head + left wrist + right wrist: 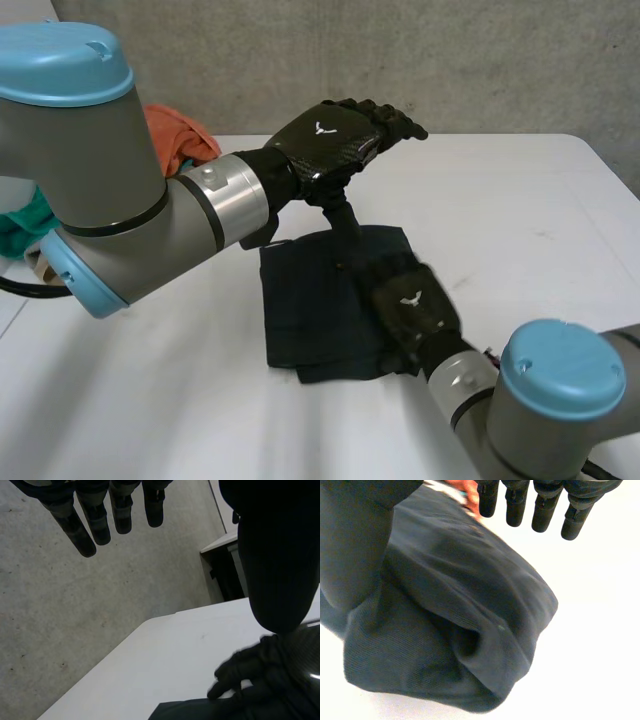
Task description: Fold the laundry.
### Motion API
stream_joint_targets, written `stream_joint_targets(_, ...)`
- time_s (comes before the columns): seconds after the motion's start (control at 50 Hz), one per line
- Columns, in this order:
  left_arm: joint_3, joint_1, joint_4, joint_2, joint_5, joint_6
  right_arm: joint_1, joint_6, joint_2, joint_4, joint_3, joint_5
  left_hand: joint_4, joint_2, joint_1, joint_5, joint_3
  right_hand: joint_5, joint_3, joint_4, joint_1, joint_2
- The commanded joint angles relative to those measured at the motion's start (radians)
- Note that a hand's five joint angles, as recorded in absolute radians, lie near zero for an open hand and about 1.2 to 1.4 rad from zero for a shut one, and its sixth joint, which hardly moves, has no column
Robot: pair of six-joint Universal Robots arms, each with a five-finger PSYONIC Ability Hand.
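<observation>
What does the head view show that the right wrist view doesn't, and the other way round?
Head view's own: the left hand, open and raised above the table, and a teal cloth on the robot's left. Right wrist view's own: the thick rolled fold at the edge of the dark cloth, close up, with straight fingers over it. Shared: the dark cloth, the right hand on it, and an orange cloth beyond.

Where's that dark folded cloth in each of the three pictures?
Head view: dark cloth mid-table, its edge under the right hand.
Left wrist view: the cloth beneath the right hand's fingers.
Right wrist view: the cloth under that hand's palm.
Shared landmark: the white table.
</observation>
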Motion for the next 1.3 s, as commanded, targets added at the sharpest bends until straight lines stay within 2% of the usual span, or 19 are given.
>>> stream_joint_targets(0.02,-0.002,0.005,0.009,0.007,0.000,-0.006,-0.059,0.286,-0.044,0.115,-0.031,0.069,-0.028,-0.030,-0.015,-0.049,-0.036,-0.048,-0.032,-0.033,-0.020,-0.008)
stream_joint_targets(0.18,-0.005,0.005,0.014,0.004,0.000,-0.012,-0.108,0.467,0.002,0.185,-0.077,0.031,-0.028,-0.030,-0.015,-0.049,-0.036,-0.048,-0.032,-0.033,-0.020,-0.008)
stream_joint_targets(0.32,-0.010,0.003,0.014,0.007,0.000,-0.012,-0.127,0.497,0.066,0.207,-0.123,0.003,-0.028,-0.030,-0.015,-0.049,-0.036,-0.048,-0.032,-0.033,-0.020,-0.008)
stream_joint_targets(0.38,-0.010,0.005,0.014,0.007,0.000,-0.012,-0.133,0.494,0.102,0.215,-0.152,0.005,-0.028,-0.030,-0.015,-0.049,-0.036,0.046,0.061,0.060,0.073,0.085)
stream_joint_targets(0.4,-0.010,0.005,0.014,0.007,0.000,-0.012,-0.133,0.492,0.109,0.218,-0.160,0.003,-0.028,-0.030,-0.015,-0.049,-0.036,0.113,0.128,0.128,0.141,0.152)
stream_joint_targets(0.46,-0.011,0.005,0.014,0.010,0.000,-0.012,-0.136,0.480,0.120,0.219,-0.180,-0.001,-0.028,-0.030,-0.015,-0.049,-0.036,1.170,1.185,1.185,1.198,1.209)
stream_joint_targets(0.7,-0.023,0.014,0.020,0.031,0.003,-0.013,-0.233,0.511,0.195,0.195,-0.416,-0.044,-0.028,-0.030,-0.015,-0.049,-0.036,1.174,1.189,1.189,1.202,1.213)
stream_joint_targets(0.78,-0.030,0.017,0.025,0.043,0.003,-0.016,-0.289,0.547,0.287,0.185,-0.595,0.019,-0.028,-0.030,-0.015,-0.049,-0.036,1.174,1.189,1.189,1.202,1.213)
stream_joint_targets(0.82,-0.034,0.020,0.031,0.050,0.003,-0.024,-0.334,0.564,0.374,0.211,-0.760,0.098,-0.028,-0.030,-0.015,-0.049,-0.036,1.174,1.189,1.189,1.202,1.213)
stream_joint_targets(0.92,-0.051,0.031,0.046,0.060,0.003,-0.036,-0.443,0.560,0.601,0.416,-1.186,0.259,-0.028,-0.030,-0.015,-0.049,-0.036,1.174,1.189,1.189,1.202,1.213)
stream_joint_targets(0.98,-0.054,0.038,0.051,0.063,0.003,-0.044,-0.501,0.561,0.731,0.533,-1.429,0.296,-0.028,-0.030,-0.015,-0.049,-0.036,1.174,1.189,1.189,1.202,1.213)
stream_joint_targets(1.06,-0.054,0.048,0.054,0.063,0.004,-0.055,-0.558,0.558,0.868,0.599,-1.677,0.316,-0.028,-0.030,-0.015,-0.049,-0.036,1.174,1.189,1.189,1.202,1.213)
stream_joint_targets(1.1,-0.054,0.051,0.054,0.063,0.004,-0.062,-0.579,0.555,0.904,0.597,-1.730,0.318,-0.028,-0.030,-0.015,-0.049,-0.036,1.174,1.189,1.189,1.202,1.213)
stream_joint_targets(1.22,-0.051,0.063,0.062,0.060,0.004,-0.084,-0.638,0.549,0.915,0.511,-1.694,0.300,-0.028,-0.030,-0.015,-0.049,-0.036,1.174,1.189,1.189,1.202,1.213)
stream_joint_targets(1.3,-0.048,0.065,0.065,0.054,0.003,-0.095,-0.652,0.549,0.928,0.512,-1.694,0.292,-0.028,-0.030,-0.015,-0.049,-0.036,1.174,1.189,1.189,1.202,1.213)
